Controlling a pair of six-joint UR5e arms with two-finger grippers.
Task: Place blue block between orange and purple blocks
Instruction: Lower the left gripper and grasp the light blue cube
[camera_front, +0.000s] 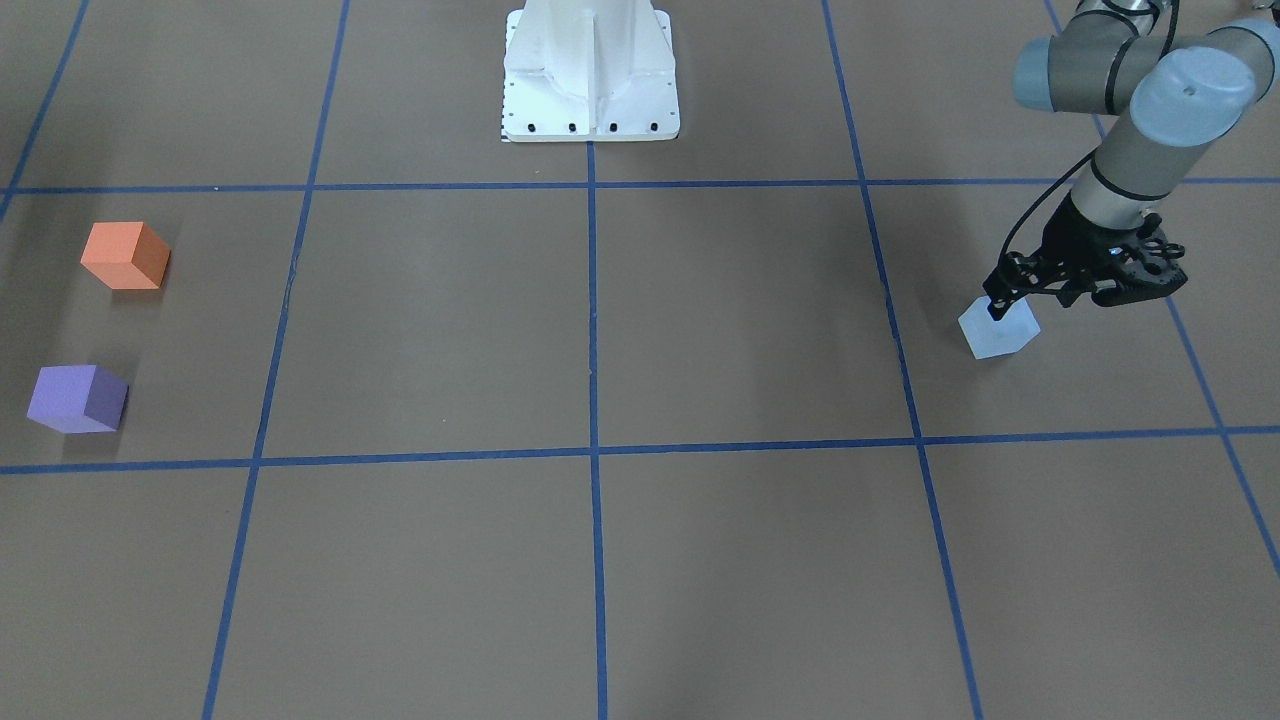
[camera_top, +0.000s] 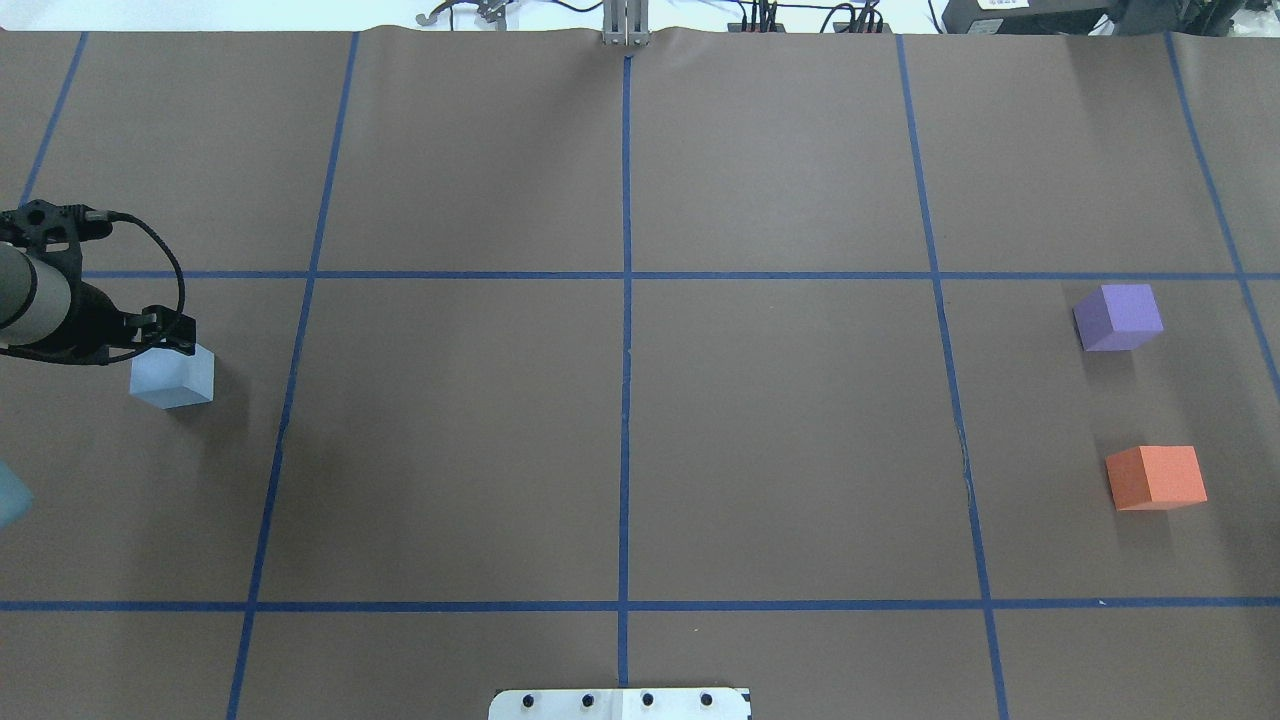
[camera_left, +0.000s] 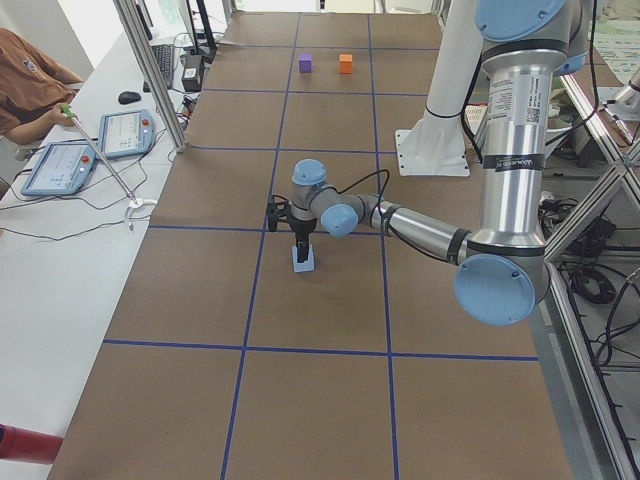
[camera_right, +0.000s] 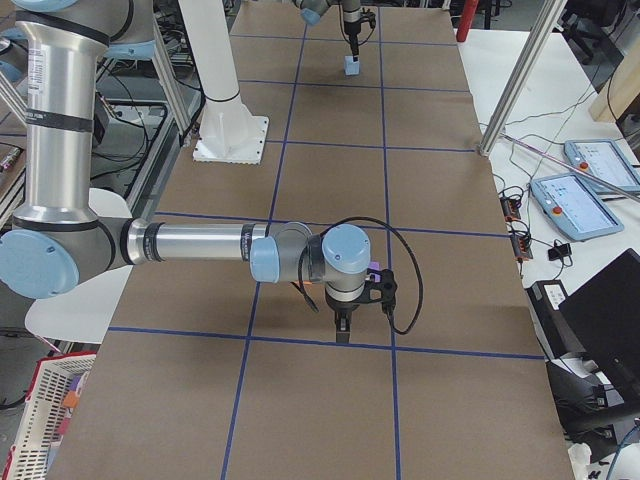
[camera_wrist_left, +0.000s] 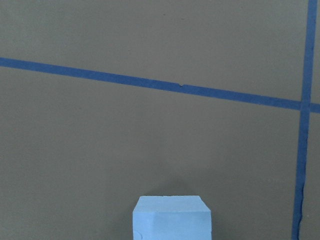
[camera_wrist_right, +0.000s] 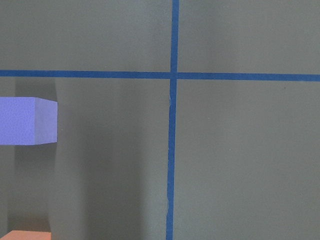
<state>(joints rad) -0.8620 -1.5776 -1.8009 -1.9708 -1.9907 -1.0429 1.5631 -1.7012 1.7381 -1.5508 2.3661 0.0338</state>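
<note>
At the far left of the overhead view, the left gripper (camera_top: 172, 338) is seen low over the blue block (camera_top: 175, 378), touching or just above its top back edge. The fingers are spread open, not closed on the block. The block rests on the table (camera_top: 620, 450), so the pickup is judged to be the step in hand. A firm hold is called for next, then a lift and a long carry across the table.

At the far right the purple block (camera_top: 1120, 318) and orange block (camera_top: 1157, 477) are set apart, and the gap between them looks wide enough for one cube.

The right gripper (camera_right: 343, 328) is shown only in the right-end view, so its state cannot be told. No fingers appear in the left wrist view, where the blue block is cut off by the lower edge. In the right wrist view only a sliver of orange is seen.
</note>
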